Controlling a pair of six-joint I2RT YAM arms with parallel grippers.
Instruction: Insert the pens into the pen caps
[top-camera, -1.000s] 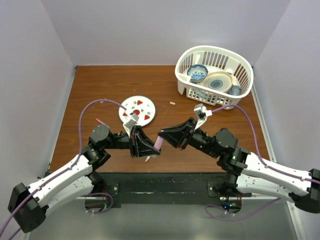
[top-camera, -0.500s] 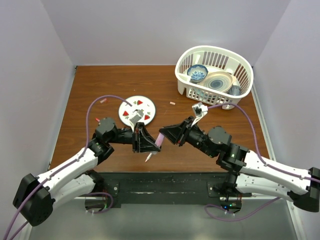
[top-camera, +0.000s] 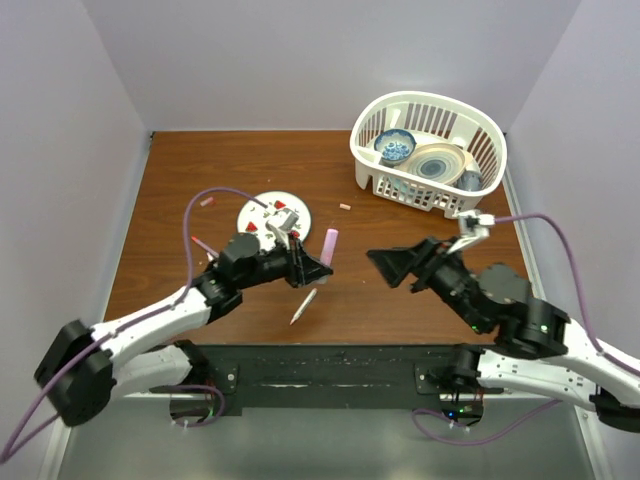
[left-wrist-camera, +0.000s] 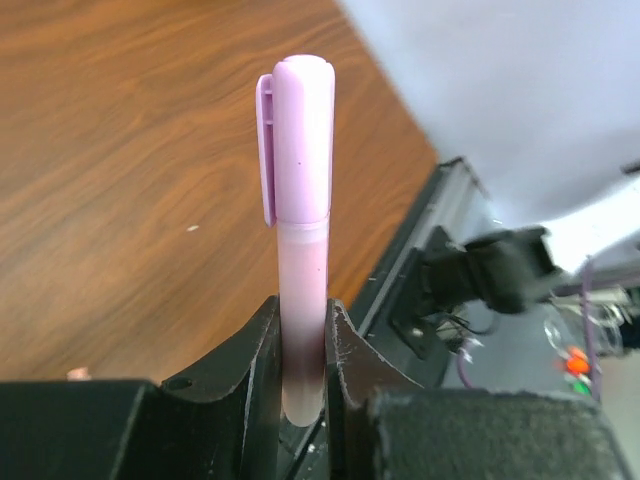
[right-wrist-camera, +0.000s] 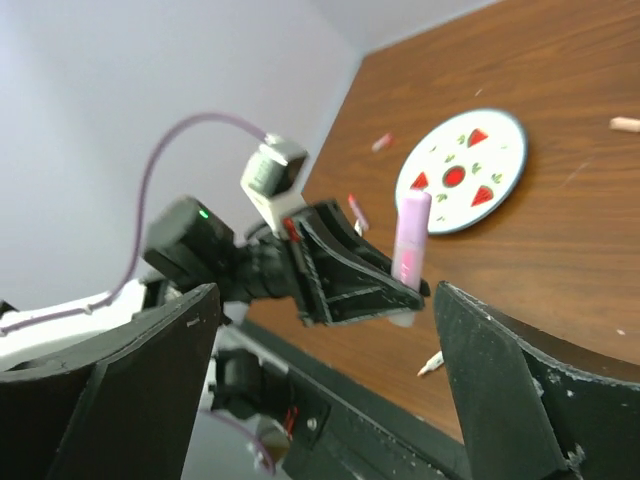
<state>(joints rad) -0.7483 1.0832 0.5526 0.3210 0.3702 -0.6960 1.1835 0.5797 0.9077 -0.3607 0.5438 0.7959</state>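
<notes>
Wood-grain brown desk (top-camera: 420, 215), smooth and faintly glossy, sits between plain lilac walls (top-camera: 300, 60). At the centre of the top view the left jaws are clamped on the lower barrel of the pale pink pen (left-wrist-camera: 303, 270). The pen is a round, translucent tube standing upright, with its opaque clipped cap (left-wrist-camera: 301, 130) fitted on top. At centre right the right jaws stand wide apart, gripping nothing. Below the left jaws a slim white pen (top-camera: 303, 306) lies flat on the desk.
</notes>
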